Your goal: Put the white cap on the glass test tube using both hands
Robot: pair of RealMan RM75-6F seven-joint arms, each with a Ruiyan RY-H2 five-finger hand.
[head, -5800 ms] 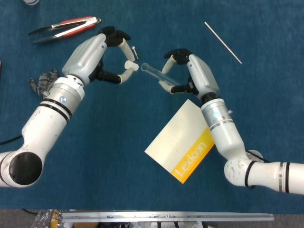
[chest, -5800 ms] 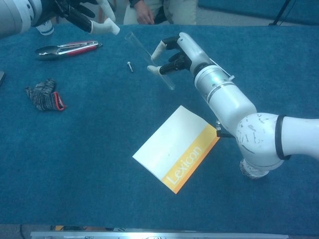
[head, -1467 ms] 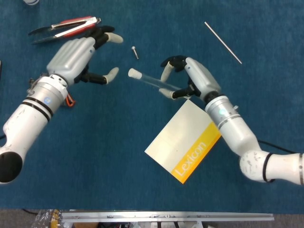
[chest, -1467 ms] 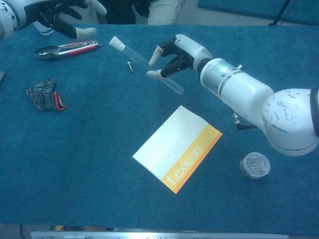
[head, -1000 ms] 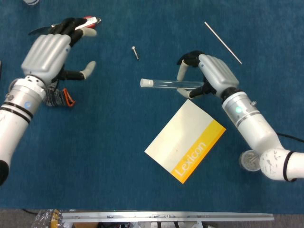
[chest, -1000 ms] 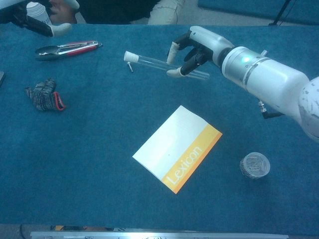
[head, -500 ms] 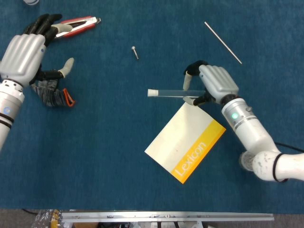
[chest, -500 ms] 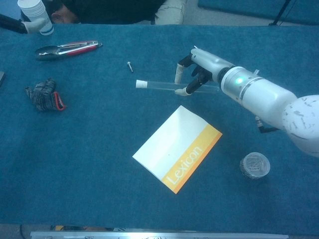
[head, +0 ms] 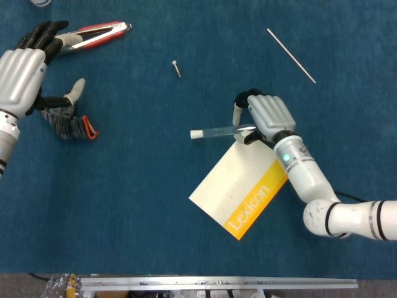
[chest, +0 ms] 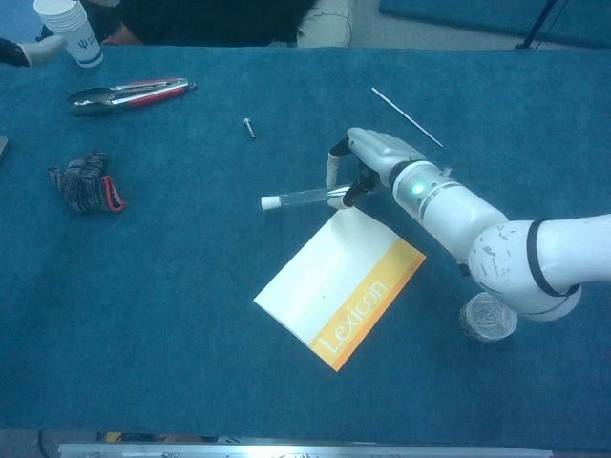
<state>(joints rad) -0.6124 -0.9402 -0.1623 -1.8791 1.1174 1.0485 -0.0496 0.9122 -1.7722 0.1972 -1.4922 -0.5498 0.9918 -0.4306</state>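
The glass test tube [head: 218, 131] lies nearly level, low over the blue table at the booklet's upper corner. The white cap [head: 196, 134] sits on its left end. My right hand [head: 268, 115] grips the tube's right end between thumb and curled fingers. In the chest view the same hand [chest: 378, 153] holds the tube [chest: 307, 197], cap [chest: 271, 202] pointing left. My left hand [head: 22, 69] is far off at the upper left, open with its fingers spread and nothing in it. Only a fingertip of the left hand [chest: 21, 50] shows in the chest view.
A white and yellow Lexicon booklet [head: 243, 185] lies just below the tube. Tongs [head: 87, 34] and a dark glove [head: 67, 121] are near the left hand. A screw [head: 177, 67], a thin metal rod [head: 291, 54], a paper cup [chest: 71, 29] and a small round clear tub of metal pins or clips also lie about.
The left hand pushed the cap onto the tube, let go and drew away to the left. The right hand has swung the capped tube level and lowered it beside the booklet.
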